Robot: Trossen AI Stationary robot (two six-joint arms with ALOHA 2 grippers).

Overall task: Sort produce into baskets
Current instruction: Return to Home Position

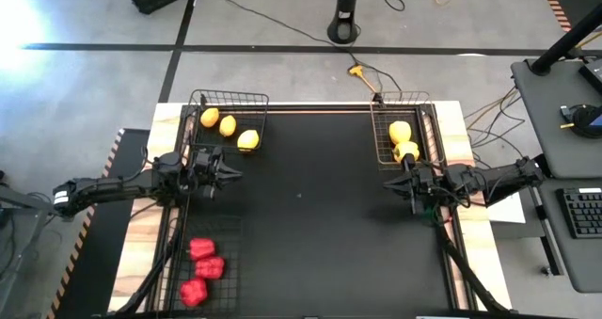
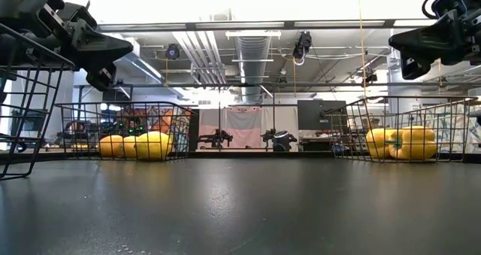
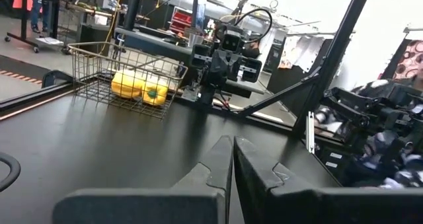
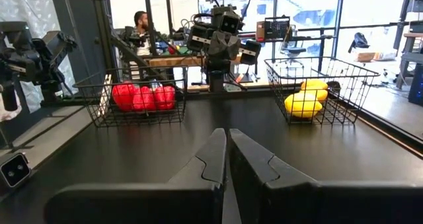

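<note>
Three smooth yellow-orange ovals [image 1: 228, 126] lie in the dark wire basket [image 1: 231, 98] at the far left. Yellow bell peppers [image 1: 403, 140] lie in the wire basket [image 1: 425, 121] at the far right. Three red bell peppers [image 1: 202, 270] lie in a dark wire basket [image 1: 226, 227] at the near left. My left gripper [image 1: 239, 174] hangs shut and empty above the mat, near the oval basket. My right gripper [image 1: 387, 182] hangs shut and empty above the mat, just near of the yellow pepper basket. Both show closed fingers in their wrist views [image 3: 232, 159] [image 4: 227, 154].
The black mat [image 1: 310, 215] covers the table between the baskets. Cables run along the floor beyond the far edge. A desk with a keyboard [image 1: 581, 211] stands to the right of the table. A person [image 4: 140, 20] sits in the room behind.
</note>
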